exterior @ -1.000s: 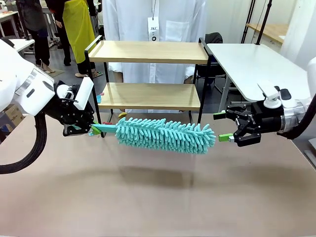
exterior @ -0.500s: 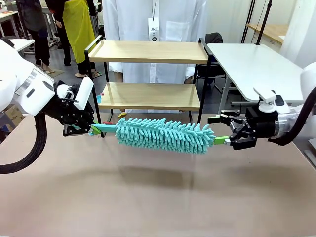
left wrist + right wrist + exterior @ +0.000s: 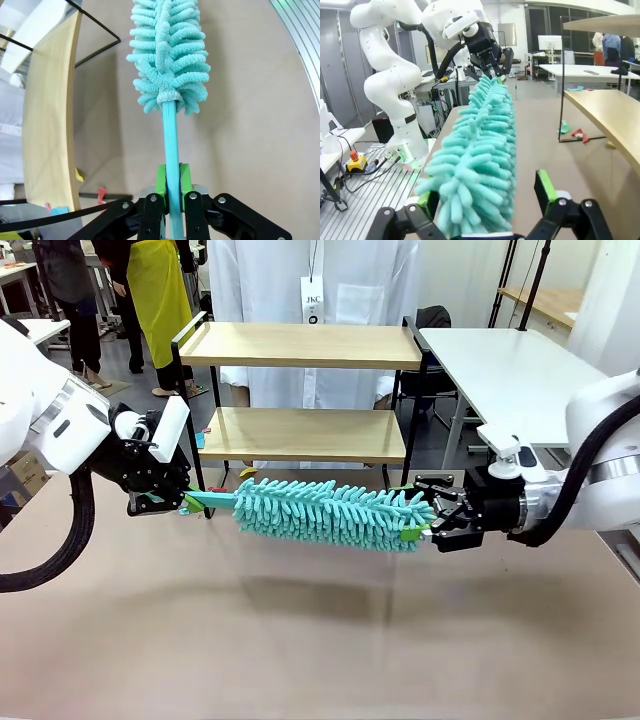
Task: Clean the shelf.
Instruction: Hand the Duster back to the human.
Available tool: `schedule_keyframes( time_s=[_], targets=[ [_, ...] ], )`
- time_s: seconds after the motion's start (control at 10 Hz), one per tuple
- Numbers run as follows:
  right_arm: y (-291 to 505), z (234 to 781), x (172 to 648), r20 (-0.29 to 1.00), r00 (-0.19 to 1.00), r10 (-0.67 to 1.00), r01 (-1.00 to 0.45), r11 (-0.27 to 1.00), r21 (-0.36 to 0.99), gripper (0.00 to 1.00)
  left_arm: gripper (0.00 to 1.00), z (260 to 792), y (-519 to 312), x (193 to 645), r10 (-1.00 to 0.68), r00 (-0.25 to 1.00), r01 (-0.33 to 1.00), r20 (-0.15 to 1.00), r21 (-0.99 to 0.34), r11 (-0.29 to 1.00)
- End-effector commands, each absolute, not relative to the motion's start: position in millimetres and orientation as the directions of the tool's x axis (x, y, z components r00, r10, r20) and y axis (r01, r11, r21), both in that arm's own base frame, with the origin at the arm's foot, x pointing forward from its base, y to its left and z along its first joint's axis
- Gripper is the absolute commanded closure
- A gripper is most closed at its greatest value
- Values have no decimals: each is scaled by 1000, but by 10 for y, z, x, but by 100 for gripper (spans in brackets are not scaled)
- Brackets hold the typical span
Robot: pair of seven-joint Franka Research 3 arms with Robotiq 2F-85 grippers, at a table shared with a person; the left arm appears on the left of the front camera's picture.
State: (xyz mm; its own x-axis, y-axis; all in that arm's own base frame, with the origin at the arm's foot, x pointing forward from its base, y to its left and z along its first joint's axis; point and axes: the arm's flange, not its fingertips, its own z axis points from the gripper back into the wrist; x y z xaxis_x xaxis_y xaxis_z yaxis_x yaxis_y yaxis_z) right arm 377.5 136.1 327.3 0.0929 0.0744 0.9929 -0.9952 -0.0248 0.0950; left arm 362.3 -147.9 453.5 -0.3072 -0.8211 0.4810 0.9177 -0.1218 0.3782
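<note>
Shelf [image 3: 300, 345] boards bare; left fingers [image 3: 172, 182] clamping duster [image 3: 330, 513], right fingers [image 3: 545, 187] spread.

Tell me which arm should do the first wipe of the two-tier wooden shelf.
Left, probably. The left gripper is shut on the teal handle of the fluffy teal microfibre duster, beside the shelf. The right gripper is open around the duster's tip, gripping nothing.
</note>
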Motion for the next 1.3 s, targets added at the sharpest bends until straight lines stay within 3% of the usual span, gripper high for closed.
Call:
schedule_keyframes(
  time_s=[0.0, 0.2, 0.3, 0.4, 0.5, 0.7, 0.8, 1.0, 1.2],
  targets=[
    [1518, 3185, 3539, 996, 80, 40, -997, -16, 81, 0, 87, 4548, -1481, 3620, -809, -302, 920, 504, 376, -109],
    [1590, 3133, 3563, 996, 83, 37, -996, -30, 84, 0, 87, 4548, -1481, 3620, -809, -302, 920, 504, 376, -109],
    [1605, 3122, 3532, 996, 83, 25, -996, -16, 83, 55, 87, 4548, -1481, 3620, -809, -302, 920, 504, 376, -109],
    [1593, 3132, 3571, 995, 89, 34, -995, -42, 90, 60, 87, 4548, -1481, 3620, -809, -302, 920, 504, 376, -109],
    [1590, 3132, 3572, 996, 84, 42, -995, -50, 86, 100, 87, 4548, -1481, 3620, -809, -302, 920, 504, 376, -109],
    [1587, 3142, 3582, 996, 82, 36, -995, -62, 84, 100, 87, 4548, -1481, 3620, -809, -302, 920, 504, 376, -109],
    [1581, 3141, 3591, 996, 85, 39, -994, -68, 87, 87, 87, 4548, -1481, 3620, -809, -302, 920, 504, 376, -109],
    [1576, 3143, 3598, 996, 81, 46, -994, -76, 84, 100, 87, 4548, -1481, 3620, -809, -302, 920, 504, 376, -109],
    [1570, 3135, 3611, 997, 66, 50, -995, -78, 70, 100, 87, 4548, -1481, 3620, -809, -302, 920, 504, 376, -109]
  ],
)
